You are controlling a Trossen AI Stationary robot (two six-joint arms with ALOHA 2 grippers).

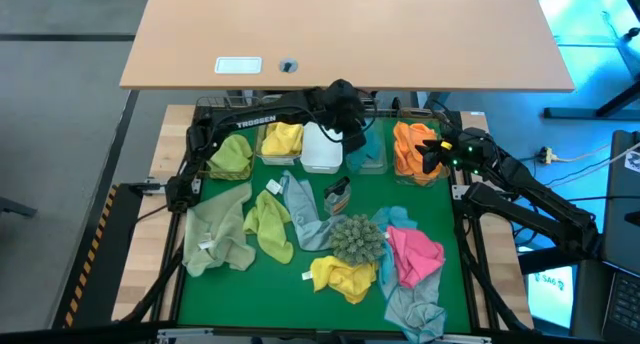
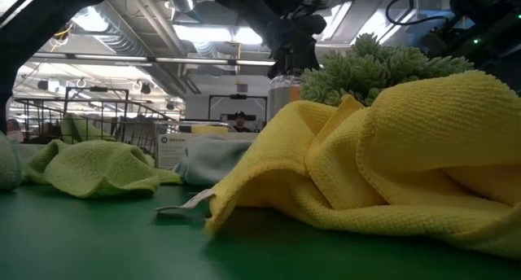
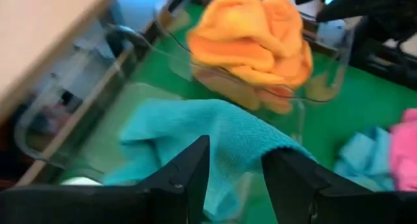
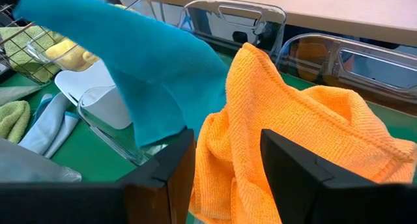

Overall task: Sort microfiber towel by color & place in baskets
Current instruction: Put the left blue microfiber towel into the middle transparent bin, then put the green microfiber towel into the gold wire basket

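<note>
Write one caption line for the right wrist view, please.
Open right gripper over the orange towel, beside a teal towel hanging into a clear basket.

The whole green-matted table (image 1: pixel 215 314) is seen from above in the high view, at some distance. A level look across the mat is given by the low view, set very near a crumpled yellow microfiber towel (image 2: pixel 391 158); the same towel (image 1: pixel 343 276) is shown near the front edge from above. A teal microfiber towel over a clear plastic basket (image 3: pixel 251 45) is faced closely by the left wrist view and is shared with the right wrist view (image 4: pixel 306 139).
</note>
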